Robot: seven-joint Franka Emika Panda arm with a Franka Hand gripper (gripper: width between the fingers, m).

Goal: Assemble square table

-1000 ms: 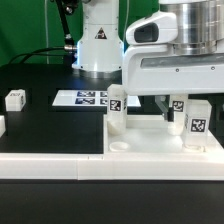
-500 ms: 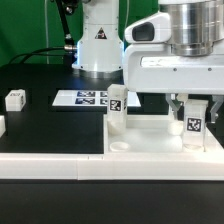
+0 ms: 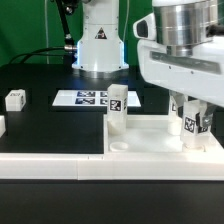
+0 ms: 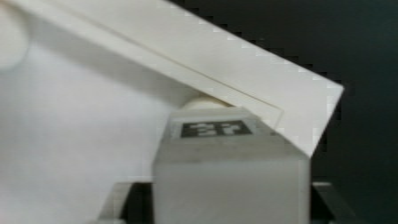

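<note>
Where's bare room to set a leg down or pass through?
Best patch: the black table, bordered by the marker board behind, the loose leg block at the exterior view's left, the border rail in front and the tabletop at its right. Crowded: over the tabletop, with the standing leg and the gripper shut on the held leg.
</note>
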